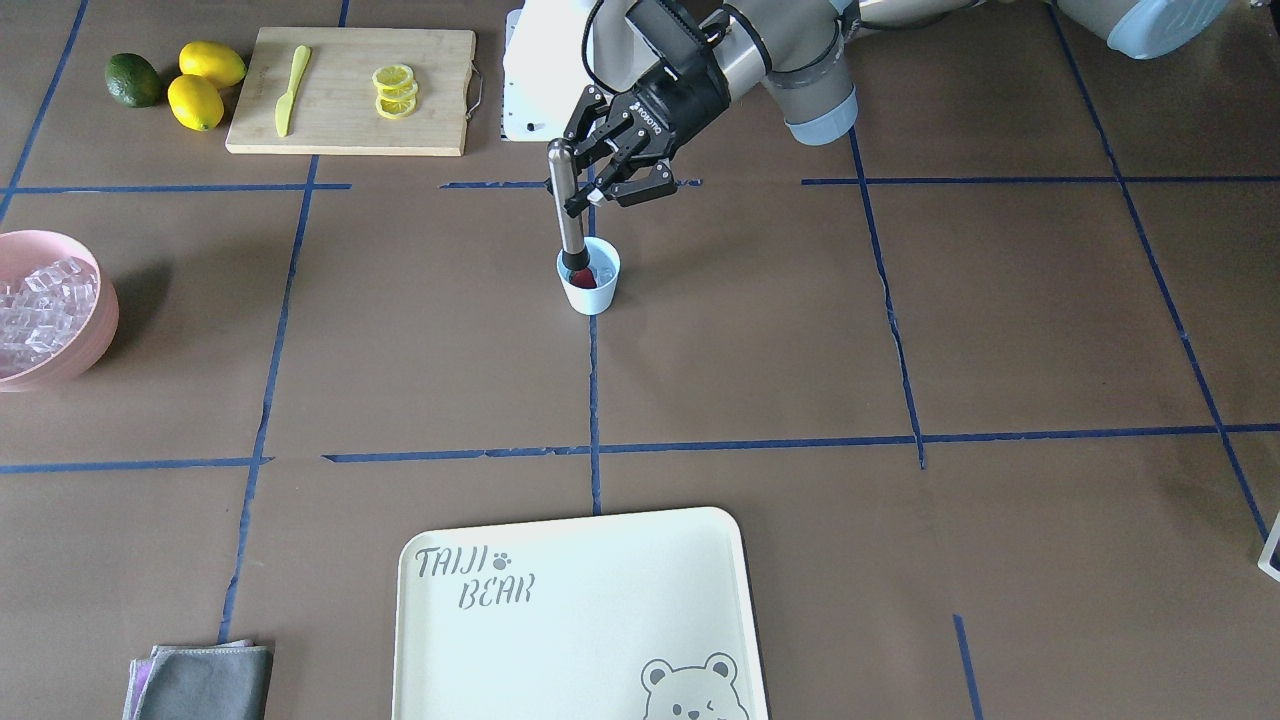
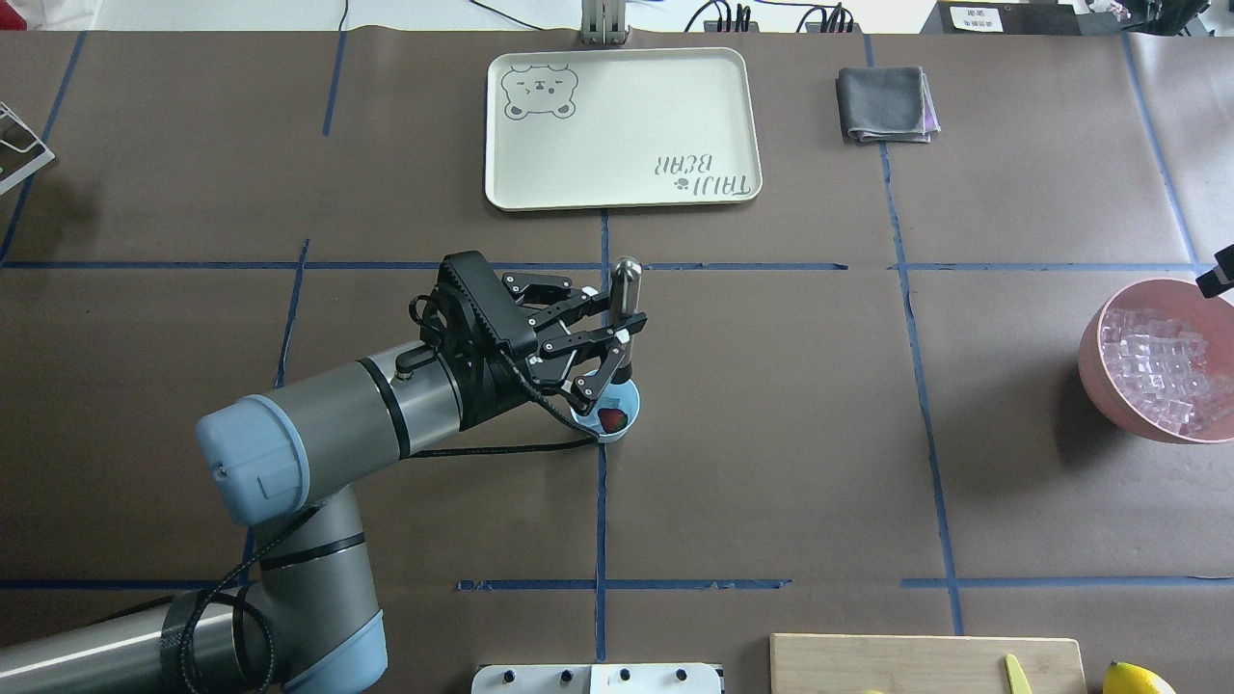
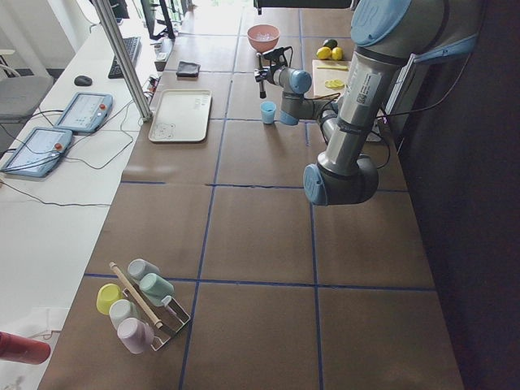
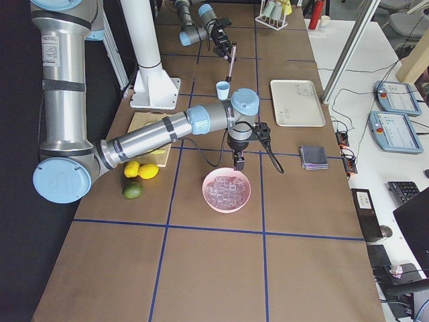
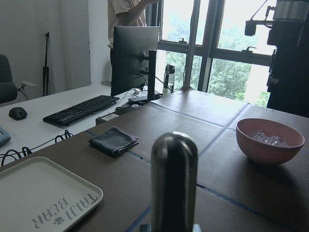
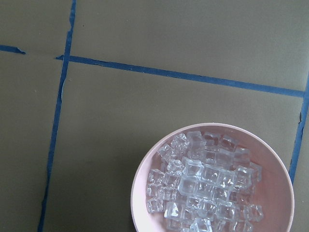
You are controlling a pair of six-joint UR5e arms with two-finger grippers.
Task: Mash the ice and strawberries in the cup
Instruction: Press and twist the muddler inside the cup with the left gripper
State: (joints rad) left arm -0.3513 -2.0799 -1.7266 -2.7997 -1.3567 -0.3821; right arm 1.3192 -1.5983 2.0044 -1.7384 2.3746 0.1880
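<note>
The light-blue cup (image 1: 590, 288) stands near the table's middle and also shows in the overhead view (image 2: 625, 424). A red strawberry (image 2: 612, 419) lies inside it. My left gripper (image 2: 617, 333) is shut on an upright metal muddler (image 1: 568, 205), whose lower end is just above the cup. The ice (image 6: 207, 188) fills a pink bowl (image 2: 1109, 318) at the table's right end. My right gripper (image 4: 239, 159) hangs just above that bowl's near rim. I cannot tell whether it is open or shut.
A cream tray (image 2: 617, 183) and a grey cloth (image 2: 885, 104) lie on the far side. A cutting board (image 1: 430, 90) with a yellow knife and lemon slices, two lemons (image 1: 205, 85) and a lime sit near my base. A rack of cups (image 3: 138, 305) stands at my left end.
</note>
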